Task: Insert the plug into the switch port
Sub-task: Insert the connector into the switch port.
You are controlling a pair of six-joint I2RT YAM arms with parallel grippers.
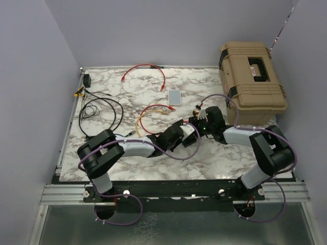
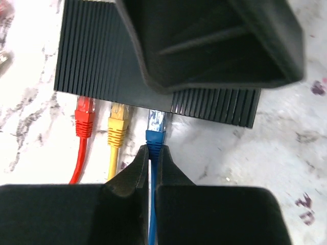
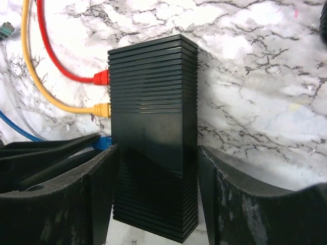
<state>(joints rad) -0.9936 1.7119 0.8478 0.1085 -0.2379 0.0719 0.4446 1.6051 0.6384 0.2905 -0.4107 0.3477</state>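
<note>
The switch [image 2: 102,66] is a flat black ribbed box lying on the marble table. A red plug [image 2: 84,117] and a yellow plug [image 2: 118,125] sit in sockets along its near edge. My left gripper [image 2: 152,153] is shut on the blue plug [image 2: 155,131] by its boot, and the plug's clear tip is at the mouth of the socket beside the yellow one. My right gripper [image 3: 156,204] stands open astride the switch [image 3: 153,102], one finger against its plug side and a thin gap at the other. In the top view both grippers [image 1: 190,127] meet and partly hide the switch.
A tan hard case [image 1: 251,81] stands at the back right. A small grey-white box [image 1: 174,97] and a loose red cable [image 1: 145,69] lie further back. A black adapter [image 1: 87,80] and coiled black cable [image 1: 99,109] are at the left. The yellow cable [image 1: 150,113] loops behind the arms.
</note>
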